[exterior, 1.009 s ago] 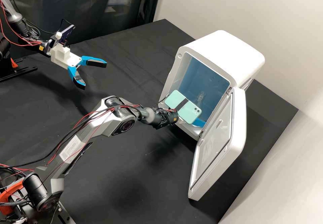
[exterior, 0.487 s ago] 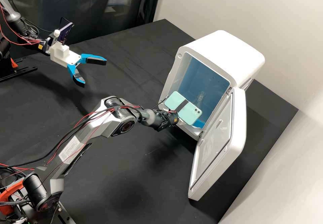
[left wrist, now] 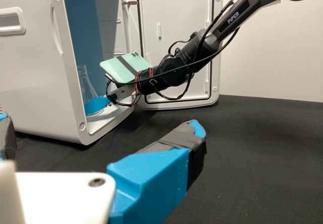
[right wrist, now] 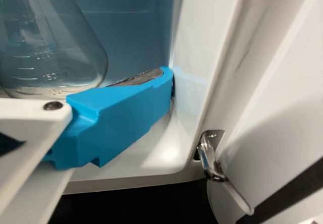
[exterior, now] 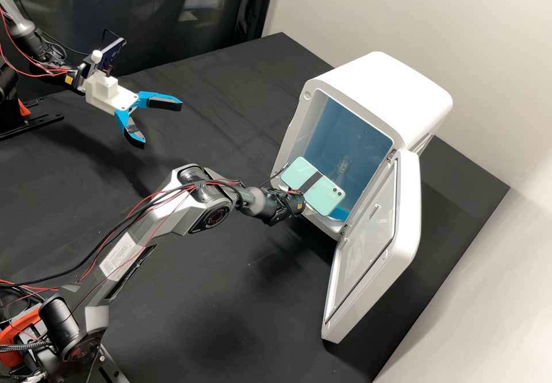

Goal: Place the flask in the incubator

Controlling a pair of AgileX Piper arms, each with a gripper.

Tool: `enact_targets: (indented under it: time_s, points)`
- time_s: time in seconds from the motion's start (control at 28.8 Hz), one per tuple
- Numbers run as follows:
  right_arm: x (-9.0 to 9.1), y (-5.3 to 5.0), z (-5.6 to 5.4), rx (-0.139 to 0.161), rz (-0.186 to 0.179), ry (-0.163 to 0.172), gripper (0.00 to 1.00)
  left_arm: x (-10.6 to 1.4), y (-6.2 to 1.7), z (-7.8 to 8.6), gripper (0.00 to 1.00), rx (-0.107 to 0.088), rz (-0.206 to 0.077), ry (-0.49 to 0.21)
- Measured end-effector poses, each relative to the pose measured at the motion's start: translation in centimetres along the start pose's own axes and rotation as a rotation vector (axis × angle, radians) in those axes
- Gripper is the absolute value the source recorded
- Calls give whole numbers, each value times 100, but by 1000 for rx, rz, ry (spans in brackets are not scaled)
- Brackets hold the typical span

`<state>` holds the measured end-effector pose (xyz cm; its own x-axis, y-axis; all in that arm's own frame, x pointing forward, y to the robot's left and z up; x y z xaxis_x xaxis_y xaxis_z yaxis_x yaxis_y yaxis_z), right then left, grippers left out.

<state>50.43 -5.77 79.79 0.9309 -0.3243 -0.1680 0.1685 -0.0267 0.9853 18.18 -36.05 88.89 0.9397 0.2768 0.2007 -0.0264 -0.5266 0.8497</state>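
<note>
Glass flask [right wrist: 45,37] stands inside the incubator [exterior: 379,84], on its floor just behind the open door [exterior: 368,239]. Right gripper [left wrist: 96,104] is in there beside the flask's base; it is open, not gripping. Mint phone [exterior: 313,186] on that wrist sits at the incubator's mouth. Left gripper [exterior: 161,125] hangs above the bench [exterior: 241,84], well apart, fingers [exterior: 164,104] spread.

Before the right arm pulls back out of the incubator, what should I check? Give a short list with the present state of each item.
1. Flask inside the incubator chamber: ok.
2. Flask upright: ok.
3. Flask base resting on the chamber floor: ok.
4. Right gripper released from the flask: ok.
5. Door open, clear of the right arm: ok.
6. Left gripper away from the incubator: ok.
</note>
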Motion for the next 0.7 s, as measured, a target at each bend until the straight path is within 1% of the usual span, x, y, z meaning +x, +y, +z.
enact_targets:
  time_s: [0.21, 0.35, 0.42, 0.49, 0.52, 0.59, 0.63, 0.66, 0.7]
  points:
    - [0, 0, 0, -2, 0, 1, 100, -4, -5, 0, 100, -1, -2, 0]
    - [-13, -16, 14, -6, -2, 0, 100, -14, 16, -1, 100, 3, 8, 3]
    - [-42, -29, 26, -10, -5, -1, 100, -31, 48, -13, 100, 17, 23, 10]
    - [-93, -23, 37, -7, -6, -3, 100, -50, 84, -24, 100, 45, 40, 19]
    - [-120, -22, 51, -11, -4, -2, 100, -57, 96, -29, 100, 47, 46, 23]
    - [-165, -26, 81, 5, 5, 1, 100, -74, 128, -27, 100, 60, 62, 26]
    - [-210, -26, 101, 8, 7, 3, 100, -86, 151, -27, 100, 66, 73, 29]
    - [-240, -16, 117, 11, 10, 3, 100, -94, 164, -29, 100, 70, 79, 30]
    - [-270, -26, 139, 15, 9, 2, 100, -103, 179, -26, 100, 75, 86, 30]
